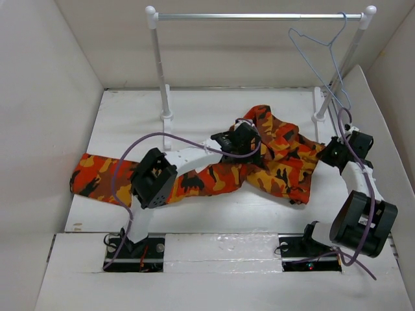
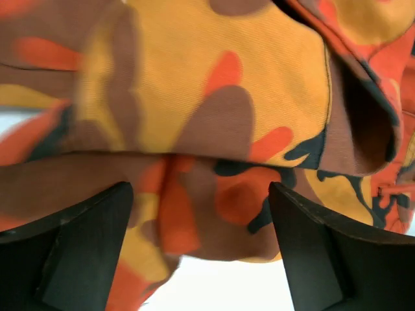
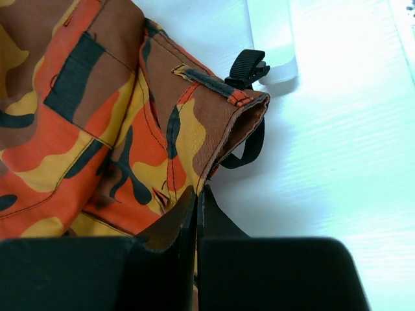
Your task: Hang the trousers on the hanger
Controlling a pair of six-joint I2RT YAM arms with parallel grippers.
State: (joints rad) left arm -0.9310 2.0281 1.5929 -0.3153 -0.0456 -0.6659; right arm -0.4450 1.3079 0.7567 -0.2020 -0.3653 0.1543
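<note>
1. The trousers lie on the worktop. They are bunched in the middle, and one leg stretches far out to the left, so the long axis runs left to right.
2. The right end effector is closed, and it seems to pinch the waistband corner.
3. The left end effector is wide open over the heap and grips nothing.
4. The hanger hangs on the rail, behind and above the right end effector. The right arm is nearer to it, so I think the cloth must go up and away to the right.
</note>
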